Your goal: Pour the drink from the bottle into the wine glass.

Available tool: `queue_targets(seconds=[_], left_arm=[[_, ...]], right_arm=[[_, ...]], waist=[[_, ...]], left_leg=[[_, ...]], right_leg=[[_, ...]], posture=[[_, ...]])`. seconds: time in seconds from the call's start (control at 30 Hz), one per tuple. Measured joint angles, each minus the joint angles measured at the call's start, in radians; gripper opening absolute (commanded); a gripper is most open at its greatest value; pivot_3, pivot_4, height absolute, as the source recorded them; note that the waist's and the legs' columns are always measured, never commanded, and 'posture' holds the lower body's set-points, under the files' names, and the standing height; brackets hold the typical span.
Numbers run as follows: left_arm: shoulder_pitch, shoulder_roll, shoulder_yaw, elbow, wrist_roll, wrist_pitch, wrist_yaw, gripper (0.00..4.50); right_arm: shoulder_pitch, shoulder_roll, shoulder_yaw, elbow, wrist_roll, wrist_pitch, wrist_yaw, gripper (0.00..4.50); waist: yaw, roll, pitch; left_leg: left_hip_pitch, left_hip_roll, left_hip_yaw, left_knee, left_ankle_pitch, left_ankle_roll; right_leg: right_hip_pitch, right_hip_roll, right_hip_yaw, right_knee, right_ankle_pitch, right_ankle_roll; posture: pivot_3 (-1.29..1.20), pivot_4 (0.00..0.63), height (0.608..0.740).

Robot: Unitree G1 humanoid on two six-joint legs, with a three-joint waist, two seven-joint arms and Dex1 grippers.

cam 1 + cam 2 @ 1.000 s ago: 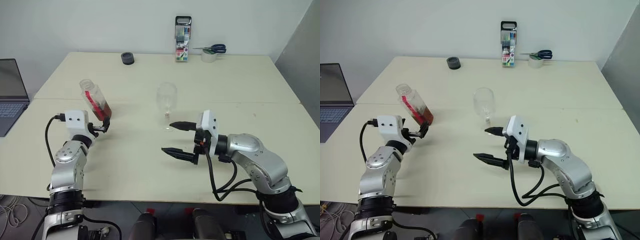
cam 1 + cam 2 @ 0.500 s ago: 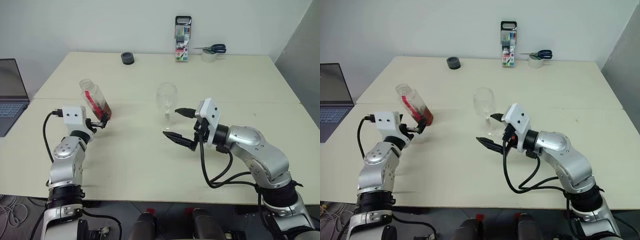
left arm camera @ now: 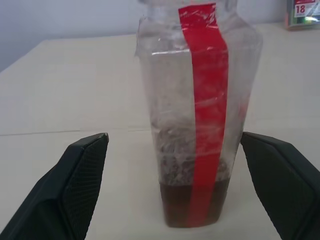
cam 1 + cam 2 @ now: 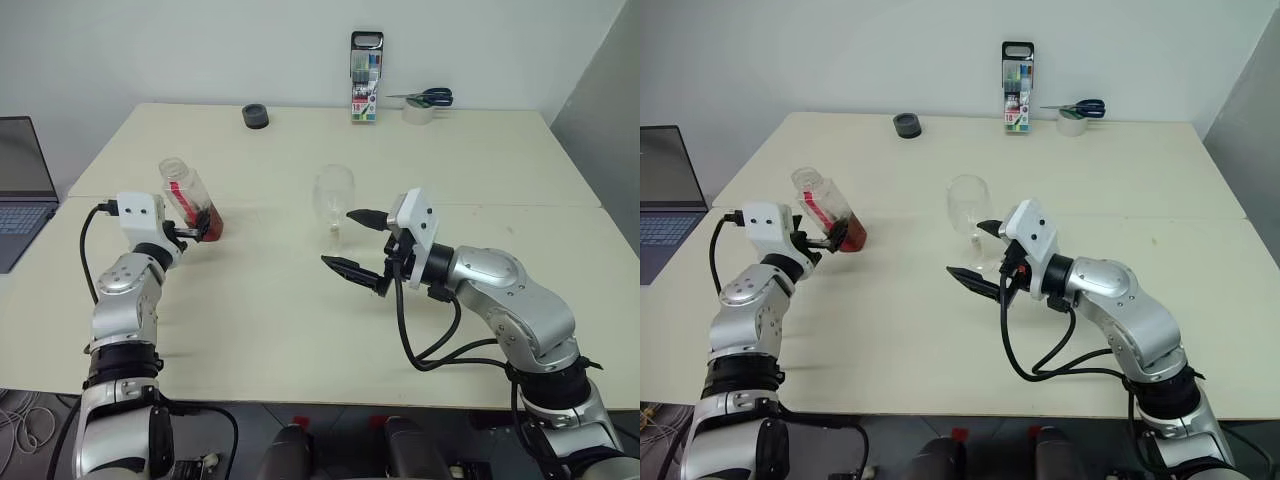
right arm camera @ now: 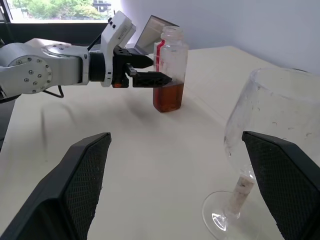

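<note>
The bottle stands uncapped on the table's left side, clear with a red label strip. The amber-brown drink fills only its bottom. My left gripper is open, one finger on each side of the bottle's lower half, with gaps showing on both sides in the left wrist view. The empty wine glass stands upright at mid-table. My right gripper is open and level, just right of the glass's stem, holding nothing.
A laptop sits at the far left. Along the table's back edge are a black roll, an upright pen pack and scissors on a tape roll. A grey panel rises at the right.
My left gripper has moved forward and a little up, so its fingers now flank the bottle. My right gripper has risen and turned toward the glass. Bottle and glass have stayed put.
</note>
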Motion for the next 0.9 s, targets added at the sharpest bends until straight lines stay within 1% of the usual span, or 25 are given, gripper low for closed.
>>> queue_targets(seconds=[0.17, 0.3, 0.47, 0.5, 0.53, 0.6, 0.67, 0.77, 0.9], left_arm=[[-0.048, 0.000, -0.019, 0.085, 0.017, -0.030, -0.017, 4.50], [-0.092, 0.000, -0.025, 0.136, 0.021, -0.054, -0.033, 3.62], [-0.106, 0.000, -0.027, 0.165, 0.021, -0.060, -0.047, 2.05], [-0.106, 0.000, -0.028, 0.165, 0.021, -0.061, -0.049, 1.81], [-0.106, 0.000, -0.029, 0.165, 0.021, -0.061, -0.051, 1.70], [-0.102, -0.001, -0.036, 0.153, 0.025, -0.060, -0.053, 1.68], [-0.080, -0.007, -0.059, 0.101, 0.035, -0.053, -0.060, 1.68], [-0.044, -0.024, -0.142, -0.032, 0.066, -0.052, -0.093, 1.68], [-0.060, -0.021, -0.238, -0.170, 0.142, -0.091, -0.109, 1.68]], right_arm=[[-0.004, 0.002, 0.000, 0.001, 0.002, 0.003, -0.009, 4.48], [-0.008, 0.003, -0.001, 0.002, 0.003, 0.006, -0.011, 4.50], [-0.008, 0.003, -0.001, 0.002, 0.003, 0.008, -0.016, 4.50], [-0.008, 0.003, -0.001, 0.002, 0.003, 0.008, -0.017, 4.50], [-0.008, 0.003, -0.001, 0.002, 0.003, 0.008, -0.019, 4.50], [-0.008, 0.000, -0.001, 0.001, 0.002, 0.008, -0.023, 4.50], [-0.004, -0.003, -0.007, -0.004, 0.002, 0.008, -0.032, 4.50], [0.008, -0.011, -0.045, -0.024, 0.004, 0.008, -0.050, 4.50], [0.034, -0.026, -0.094, -0.067, 0.018, 0.012, -0.058, 4.50]], waist=[[-0.002, 0.000, 0.000], [-0.003, 0.000, 0.000], [-0.006, 0.000, 0.000], [-0.006, 0.000, 0.000], [-0.007, 0.000, 0.000], [-0.009, 0.000, 0.000], [-0.009, 0.000, 0.000], [-0.002, -0.001, 0.000], [0.003, -0.001, 0.001]], left_leg=[[0.000, 0.000, 0.000, 0.000, 0.000, 0.000], [0.000, 0.000, 0.000, 0.000, 0.000, 0.000], [0.000, 0.000, -0.001, 0.000, 0.000, 0.000], [-0.001, 0.000, -0.001, 0.000, 0.000, -0.001], [-0.001, 0.000, -0.001, 0.000, 0.000, -0.001], [-0.001, 0.000, -0.001, 0.000, 0.000, -0.001], [-0.001, 0.000, -0.001, 0.000, 0.001, -0.002], [-0.003, 0.000, -0.002, 0.001, 0.001, -0.002], [-0.002, -0.001, -0.001, 0.000, 0.001, -0.002]], right_leg=[[0.000, 0.000, 0.000, 0.000, 0.000, 0.000], [0.000, 0.000, 0.000, 0.000, 0.000, 0.000], [0.000, 0.000, 0.000, 0.000, 0.000, 0.000], [0.000, 0.000, 0.000, 0.000, 0.000, 0.000], [0.000, 0.000, 0.000, 0.000, 0.000, 0.000], [0.000, 0.000, 0.000, 0.000, 0.000, 0.000], [0.000, 0.000, 0.000, 0.000, 0.000, 0.000], [-0.001, -0.001, 0.000, 0.000, 0.000, 0.000], [-0.001, 0.000, 0.000, 0.000, 0.000, 0.000]], posture=[[0.00, 0.150, 0.740], [0.00, 0.150, 0.740], [0.00, 0.150, 0.740], [0.00, 0.150, 0.740], [0.00, 0.150, 0.740], [0.00, 0.150, 0.740], [0.00, 0.150, 0.740], [0.00, 0.150, 0.740], [0.00, 0.150, 0.740]])
